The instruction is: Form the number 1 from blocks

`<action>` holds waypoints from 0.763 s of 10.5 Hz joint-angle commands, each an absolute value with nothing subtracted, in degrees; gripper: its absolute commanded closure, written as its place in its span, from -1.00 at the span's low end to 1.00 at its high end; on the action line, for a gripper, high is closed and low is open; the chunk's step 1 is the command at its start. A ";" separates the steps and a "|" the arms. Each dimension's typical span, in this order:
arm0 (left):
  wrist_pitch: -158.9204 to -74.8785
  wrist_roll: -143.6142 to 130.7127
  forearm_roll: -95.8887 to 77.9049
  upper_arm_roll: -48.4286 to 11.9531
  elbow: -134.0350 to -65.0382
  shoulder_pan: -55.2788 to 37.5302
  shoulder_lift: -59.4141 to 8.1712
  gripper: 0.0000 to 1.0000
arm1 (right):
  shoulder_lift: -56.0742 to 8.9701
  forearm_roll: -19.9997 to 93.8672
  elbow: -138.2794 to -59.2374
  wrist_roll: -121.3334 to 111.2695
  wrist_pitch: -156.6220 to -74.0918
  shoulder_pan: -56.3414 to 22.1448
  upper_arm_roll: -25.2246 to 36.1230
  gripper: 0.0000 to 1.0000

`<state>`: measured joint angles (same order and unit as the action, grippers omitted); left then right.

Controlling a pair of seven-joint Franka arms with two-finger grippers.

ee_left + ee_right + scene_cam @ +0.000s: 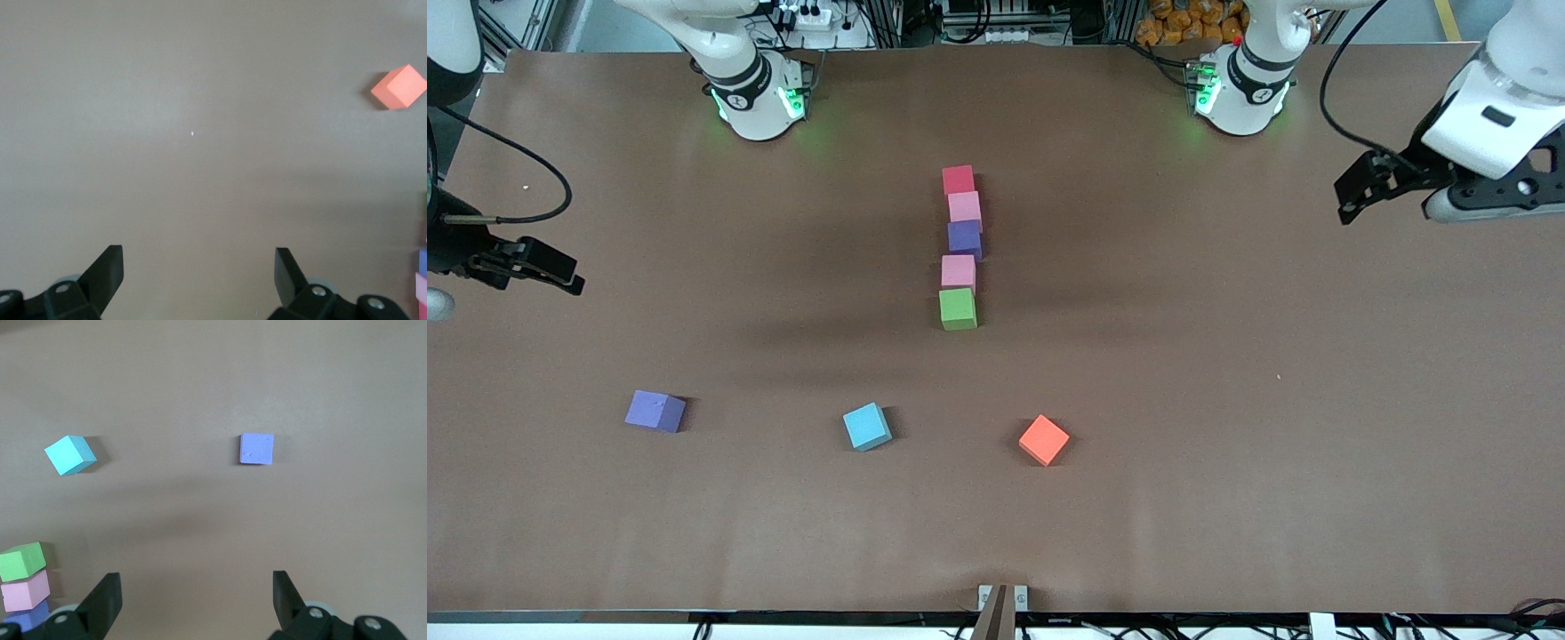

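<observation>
Front view count: eight foam cubes on the brown surface point(1227, 400). Five form a single column at mid-table, each touching or just beside the next. From the robots' bases toward the front camera they run: red cube point(958, 180), pink cube point(964, 208), dark purple cube point(964, 237), second pink cube point(958, 271), green cube point(958, 308). The column leans slightly out of line at the purple cube. Three loose cubes lie nearer the front camera, well apart from each other: lilac cube point(655, 411) toward the right arm's end, cyan cube point(867, 426) in the middle, orange cube point(1044, 439) just past the column line toward the left arm's end.

Left wrist view shows the orange cube point(399, 87) and only slivers of the column at the frame edge. Right wrist view shows the cyan cube point(70, 454), the lilac cube point(257, 448) and the green cube point(22, 561) on the column's end, with pink and purple partly cut off.

Left gripper point(1360, 191): over bare surface at the left arm's end, fingers spread wide, holding nothing. Right gripper point(551, 271): over bare surface at the right arm's end, fingers also spread wide, empty.
</observation>
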<state>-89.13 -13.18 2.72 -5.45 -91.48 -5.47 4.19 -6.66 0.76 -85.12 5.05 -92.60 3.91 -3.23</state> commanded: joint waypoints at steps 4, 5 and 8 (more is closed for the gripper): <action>-85.17 -7.66 1.23 -4.75 -85.43 -5.45 1.41 -1.00 | -7.21 1.49 -83.76 4.66 -91.76 5.36 -4.40 -1.00; -85.17 -7.39 1.23 -4.75 -85.43 -5.28 1.49 -1.00 | -7.21 1.49 -83.67 4.66 -91.76 5.36 -4.39 -1.00; -85.51 -7.82 -1.31 -4.66 -85.60 -5.27 0.97 -1.00 | -7.29 1.41 -83.41 4.31 -91.67 5.19 -4.05 -1.00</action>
